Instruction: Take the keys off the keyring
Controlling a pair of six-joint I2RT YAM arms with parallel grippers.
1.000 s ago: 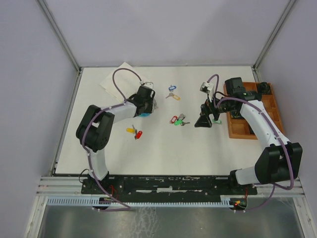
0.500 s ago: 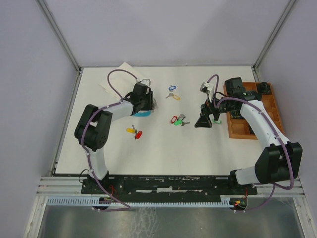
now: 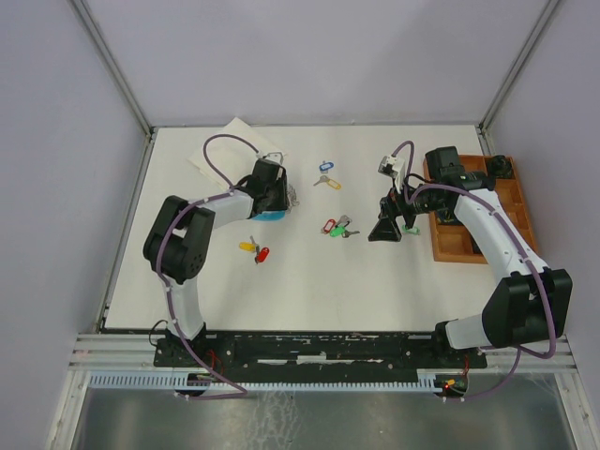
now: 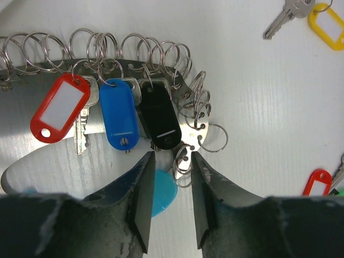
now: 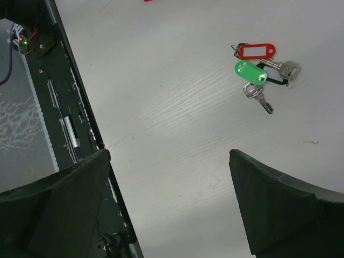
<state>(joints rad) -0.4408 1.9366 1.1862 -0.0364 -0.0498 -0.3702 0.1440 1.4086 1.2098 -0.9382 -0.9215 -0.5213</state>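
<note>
table [image 3: 309, 281] – loose keys [image 3: 337, 227] lie where they did a second ago; left arm [image 3: 187, 244] has edged slightly left, right arm [image 3: 497, 234] unmoved; right gripper [image 5: 169, 204] spread wide above the table, holding nothing; left gripper [image 4: 172, 156] narrowed, jaws still apart, tips astride small split rings [image 4: 183, 166] – contact unclear; keyring [image 4: 129, 54] far-left on the table, mostly hidden under the wrist from above, left end cut off, tagged keys [image 4: 119, 113] on it

You're seeing mostly metal and plastic.
Keys [image 4: 80, 137] bright metal, tags [image 4: 119, 121] glossy plastic, tabletop [image 4: 269, 107] matt white.
</note>
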